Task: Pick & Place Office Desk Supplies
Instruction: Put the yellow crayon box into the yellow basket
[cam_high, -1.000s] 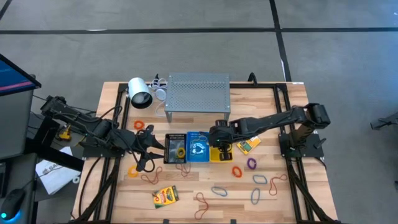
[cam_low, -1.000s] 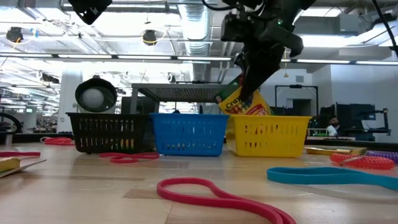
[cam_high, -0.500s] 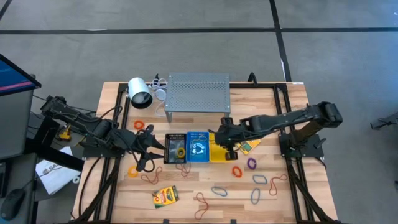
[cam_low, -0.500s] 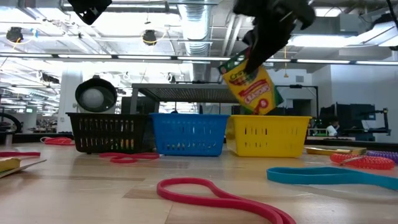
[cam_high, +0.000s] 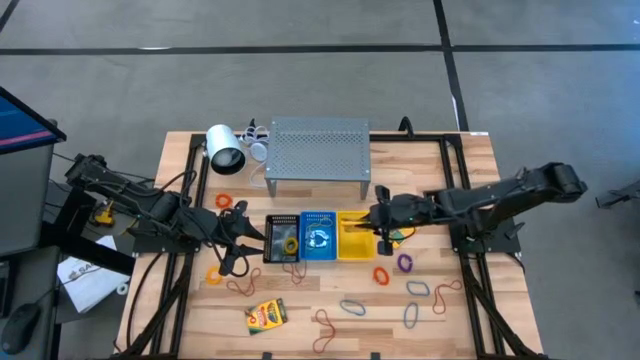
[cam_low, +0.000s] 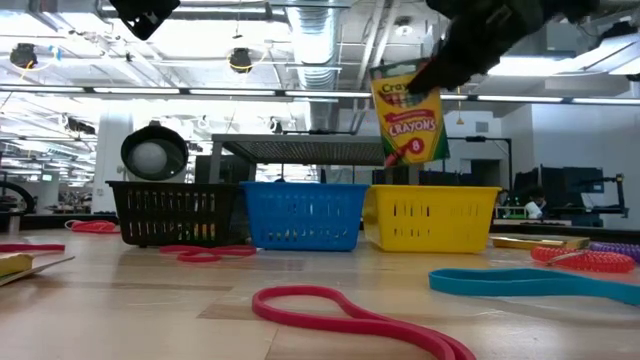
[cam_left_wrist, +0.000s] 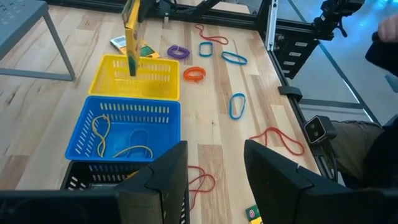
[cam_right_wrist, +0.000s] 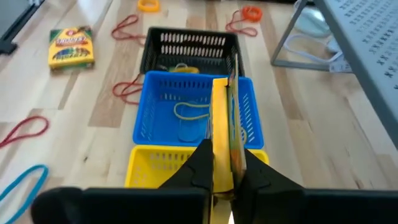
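Note:
My right gripper (cam_high: 383, 223) is shut on a yellow-and-green crayon box (cam_low: 412, 124), which hangs over the yellow basket (cam_high: 350, 242). That basket stands in a row with a blue basket (cam_high: 318, 236) and a black basket (cam_high: 282, 238), both with rubber bands inside. A second crayon box (cam_high: 266, 315) lies flat near the table's front edge. A third crayon box (cam_left_wrist: 138, 47) lies just right of the yellow basket, under the right arm. My left gripper (cam_high: 232, 246) waits open, left of the black basket. My right gripper pinches the crayon box's upper end (cam_right_wrist: 222, 163) between its two fingers, one on each broad face. The fingers (cam_low: 452, 62) slant down from the table's right side. The box hangs upright below them, its lower end clear above the yellow basket's rim (cam_low: 432, 190).
A grey perforated shelf (cam_high: 318, 150) and a white cylinder (cam_high: 224, 148) stand at the back. Loose rubber bands lie on the near right of the table, among them an orange one (cam_high: 381, 274), a purple one (cam_high: 404, 263) and a blue one (cam_high: 416, 288). More rubber bands lie left of the baskets.
My right gripper has drawn back toward the table's right edge and risen a little, still shut on the crayon box. The box was tilted with its lower end down in the yellow basket. It now hangs upright and clear above the rim.

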